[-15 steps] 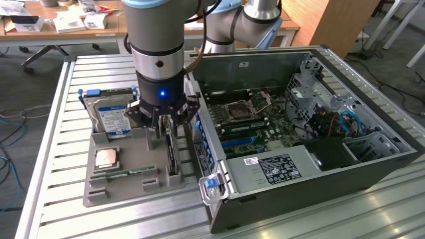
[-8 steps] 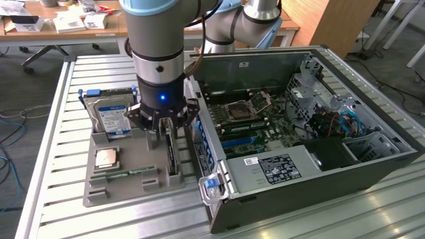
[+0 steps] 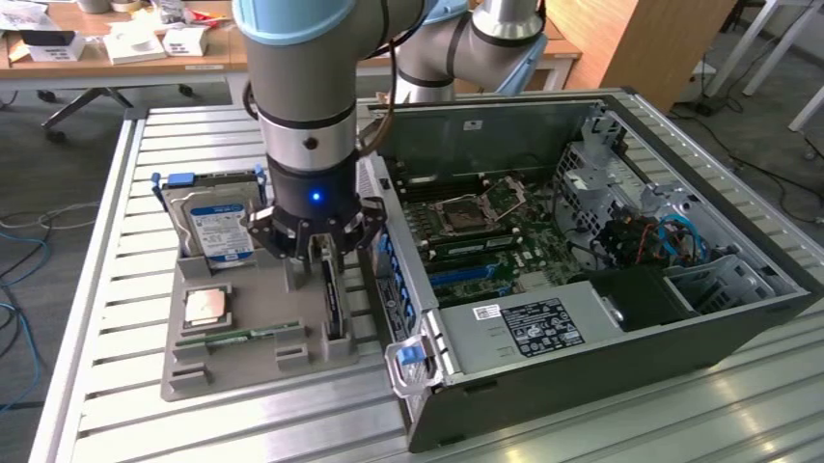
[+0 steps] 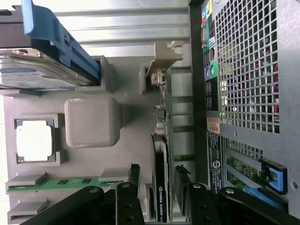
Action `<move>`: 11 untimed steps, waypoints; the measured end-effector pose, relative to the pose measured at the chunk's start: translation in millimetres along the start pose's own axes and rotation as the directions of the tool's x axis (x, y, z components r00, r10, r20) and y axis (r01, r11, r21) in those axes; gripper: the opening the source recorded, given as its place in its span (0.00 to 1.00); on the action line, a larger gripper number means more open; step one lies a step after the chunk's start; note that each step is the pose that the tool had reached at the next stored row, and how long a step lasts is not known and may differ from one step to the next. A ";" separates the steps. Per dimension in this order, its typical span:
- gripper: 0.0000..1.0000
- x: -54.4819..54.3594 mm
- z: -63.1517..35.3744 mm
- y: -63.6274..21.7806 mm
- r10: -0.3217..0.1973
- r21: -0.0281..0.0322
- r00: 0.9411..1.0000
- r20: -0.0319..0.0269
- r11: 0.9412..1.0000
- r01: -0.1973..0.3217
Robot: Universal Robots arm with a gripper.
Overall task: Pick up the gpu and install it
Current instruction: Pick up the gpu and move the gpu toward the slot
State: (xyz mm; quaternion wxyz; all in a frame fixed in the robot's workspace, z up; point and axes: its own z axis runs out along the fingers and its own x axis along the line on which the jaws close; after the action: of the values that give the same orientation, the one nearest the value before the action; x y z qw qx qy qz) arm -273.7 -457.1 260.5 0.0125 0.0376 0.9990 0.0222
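I see the black gripper (image 3: 319,268) low over the grey plastic tray (image 3: 193,378). Its fingers (image 4: 182,182) are spread, one on each side of the thin, dark, flat gpu (image 4: 160,164). The gpu stands on its edge in a slot at the tray's 3 o'clock side in the exterior view, just beside the open black computer case (image 3: 618,323).

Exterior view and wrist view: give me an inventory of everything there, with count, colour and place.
gpu: one, black, on edge in the holder tray.
hard drive: one, silver, blue label, tray's far end.
CPU: one, silvery, tray pocket.
RAM stick: one, green, tray's near part.
holder tray: one, grey, on the table.
computer case: one, black, open, exterior view's right.
table: one, silver slats, under everything.
arm: one, grey and blue, above the tray.
gripper: one, black, open, straddling the gpu.
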 end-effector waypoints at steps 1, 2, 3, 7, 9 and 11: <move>0.43 0.0 0.9 0.0 0.000 0.000 1.000 0.000 1.000 0.000; 0.43 0.0 1.7 0.0 0.000 0.000 1.000 0.000 1.000 0.000; 0.43 0.0 2.2 0.0 0.000 0.000 1.000 0.000 1.000 0.000; 0.43 -0.2 4.4 -0.1 0.000 0.000 1.000 0.000 1.000 0.000; 0.43 -0.2 6.1 -0.2 0.000 0.000 1.000 0.000 1.000 0.000; 0.43 -0.3 7.9 -0.3 0.000 0.000 1.000 0.000 1.000 0.000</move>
State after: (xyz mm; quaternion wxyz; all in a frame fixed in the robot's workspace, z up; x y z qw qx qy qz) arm -273.3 -457.0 252.5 0.0125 0.0376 0.9990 0.0221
